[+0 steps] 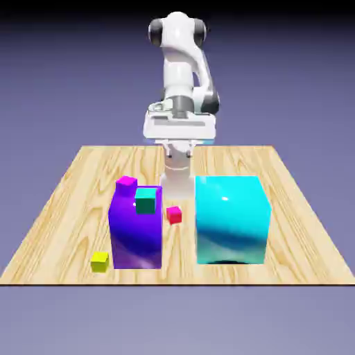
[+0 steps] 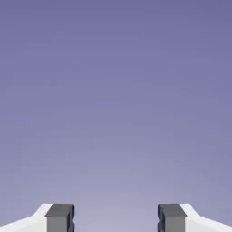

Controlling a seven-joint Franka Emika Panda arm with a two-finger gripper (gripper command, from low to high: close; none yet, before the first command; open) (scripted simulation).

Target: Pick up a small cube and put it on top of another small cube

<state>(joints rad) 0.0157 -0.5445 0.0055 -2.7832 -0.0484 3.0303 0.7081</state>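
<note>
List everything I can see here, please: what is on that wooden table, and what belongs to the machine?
Wooden table: one, light wood grain, under everything.
Big purple block: one, the exterior view's left of middle.
Big cyan block: one, the exterior view's right of middle.
Tiny red cube: one, on the table between the big blocks.
Tiny magenta cube: one, at the purple block's far top corner.
Tiny teal cube: one, on top of the purple block.
Tiny yellow cube: one, on the table left of the purple block.
White robot arm: one, its base near the table's middle.
Gripper: one, grey fingertips apart, nothing between them.
</note>
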